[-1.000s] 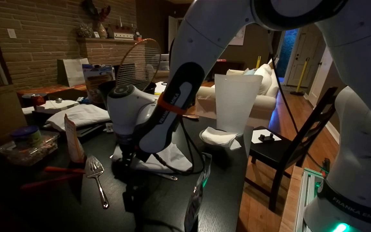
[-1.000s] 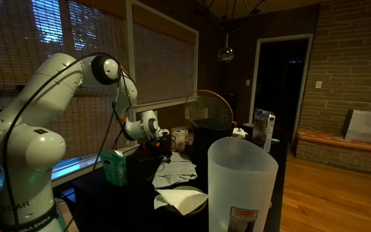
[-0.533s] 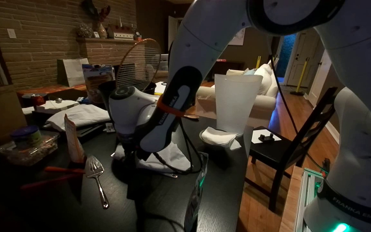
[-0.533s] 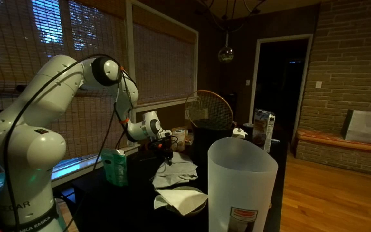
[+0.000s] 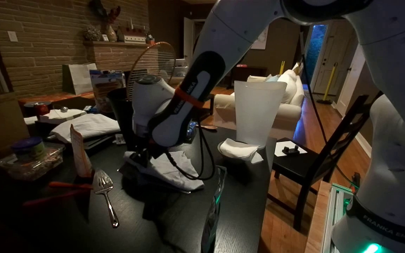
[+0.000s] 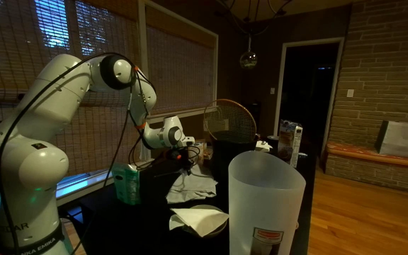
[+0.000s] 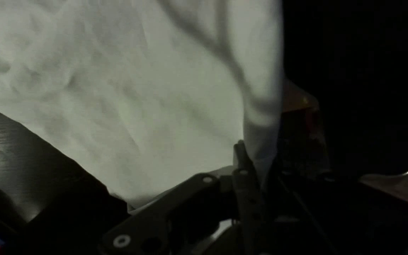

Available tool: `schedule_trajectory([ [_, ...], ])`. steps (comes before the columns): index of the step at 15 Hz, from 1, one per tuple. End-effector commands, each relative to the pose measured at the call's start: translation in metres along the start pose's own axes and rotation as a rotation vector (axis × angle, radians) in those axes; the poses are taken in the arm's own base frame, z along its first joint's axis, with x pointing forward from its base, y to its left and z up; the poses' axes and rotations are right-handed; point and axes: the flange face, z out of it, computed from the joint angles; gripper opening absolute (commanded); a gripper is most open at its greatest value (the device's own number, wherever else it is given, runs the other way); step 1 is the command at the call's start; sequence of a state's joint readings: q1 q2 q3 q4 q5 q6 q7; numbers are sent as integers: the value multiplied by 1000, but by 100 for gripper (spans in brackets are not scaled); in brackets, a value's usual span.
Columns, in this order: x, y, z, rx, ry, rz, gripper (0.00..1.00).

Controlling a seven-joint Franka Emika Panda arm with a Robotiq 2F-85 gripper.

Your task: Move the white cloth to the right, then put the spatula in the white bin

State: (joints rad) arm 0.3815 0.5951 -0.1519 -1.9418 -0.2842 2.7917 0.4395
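Observation:
The light, crumpled white cloth (image 5: 178,170) lies on the dark table, with one edge raised. My gripper (image 7: 259,166) is shut on that edge; in the wrist view the cloth narrows to a fold between the fingers (image 7: 240,156), the far finger being lost in darkness. In both exterior views the arm reaches down to the cloth's far side. A slotted metal spatula (image 5: 104,184) rests on the table, apart from the gripper, its handle toward the camera. The tall translucent white bin (image 6: 266,209) stands upright at the table's end. A thin shiny tip (image 5: 119,170) pokes out beside the cloth.
A dish holding a white napkin (image 6: 204,219) sits between cloth and bin. A green pouch (image 6: 126,184) stands near the arm. A racket (image 6: 230,120) rises from a black bin (image 6: 221,156). An orange pouch (image 5: 80,153) and a clear container (image 5: 30,165) are beside the spatula.
The gripper has shut on the cloth's edge. The arm has risen and shifted slightly, lifting that edge, and the cloth's near edge has moved a little. Spatula and bin stay put.

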Motion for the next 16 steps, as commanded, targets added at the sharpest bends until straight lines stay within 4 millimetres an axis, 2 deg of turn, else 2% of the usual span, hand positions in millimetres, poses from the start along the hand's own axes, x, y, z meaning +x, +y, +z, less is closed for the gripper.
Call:
schedule_trajectory([
  [1,-14,60,-38,12,66,187,2],
  [3,-24,99,-60,-14,113,284,2],
  [4,-24,107,-72,-13,162,321,2],
  [5,-5,95,-42,-29,113,241,2],
  [6,-7,107,-49,-34,124,255,9],
  [7,-7,109,-51,-35,123,253,9],
  [8,-8,106,-49,-33,119,248,2],
  [9,-7,111,-40,-49,118,289,2],
  [12,1,159,-47,-139,177,433,2],
  [15,-2,220,-52,-234,200,571,2],
  [16,-4,234,-52,-269,208,614,2],
])
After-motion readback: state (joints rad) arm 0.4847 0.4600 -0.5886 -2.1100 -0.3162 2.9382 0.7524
